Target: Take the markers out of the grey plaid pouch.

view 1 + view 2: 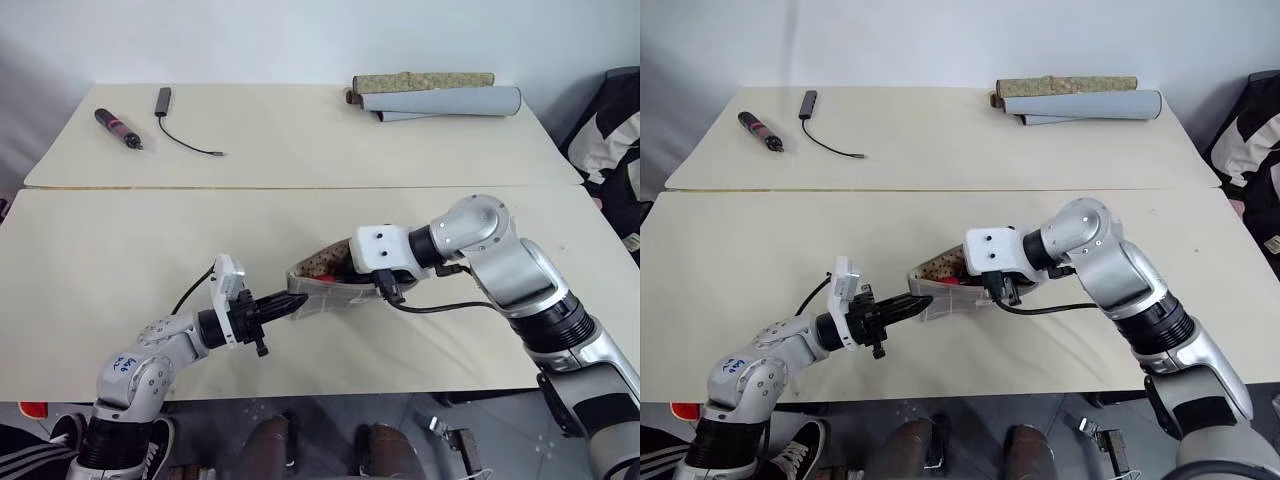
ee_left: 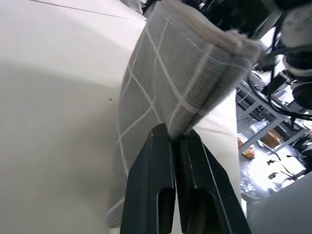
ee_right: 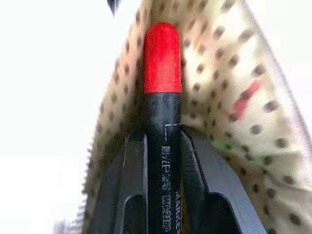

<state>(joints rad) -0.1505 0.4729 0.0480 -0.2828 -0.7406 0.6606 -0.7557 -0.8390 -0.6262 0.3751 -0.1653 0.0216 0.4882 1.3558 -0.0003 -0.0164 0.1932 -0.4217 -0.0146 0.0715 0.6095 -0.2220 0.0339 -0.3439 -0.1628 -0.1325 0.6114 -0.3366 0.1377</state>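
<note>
- Head views: the flat grey plaid fabric pouch (image 1: 322, 290) with thin white grid lines lies on the near pale wooden table (image 1: 120, 270), its mouth held open to show dotted brownish lining. The left gripper (image 1: 296, 303) pinches the pouch's near corner with its black fingers fully closed. The right gripper (image 1: 992, 287) sits at the pouch's mouth. On the far table lie a dark red-banded pen-like tool (image 1: 118, 128), a black cable (image 1: 185, 125) and rolled mats (image 1: 440, 95).
- Left wrist view: the two fingers (image 2: 151, 190) are clamped together on a fold of the grid-lined cloth.
- Right wrist view: the fingers (image 3: 119, 190) are closed on a black-bodied marker (image 3: 163, 122) with a red cap, its cap end still inside the lining.
- Progress, as I judge it: the first marker is gripped but not out; no marker lies on the table, so both remain to be removed.
</note>
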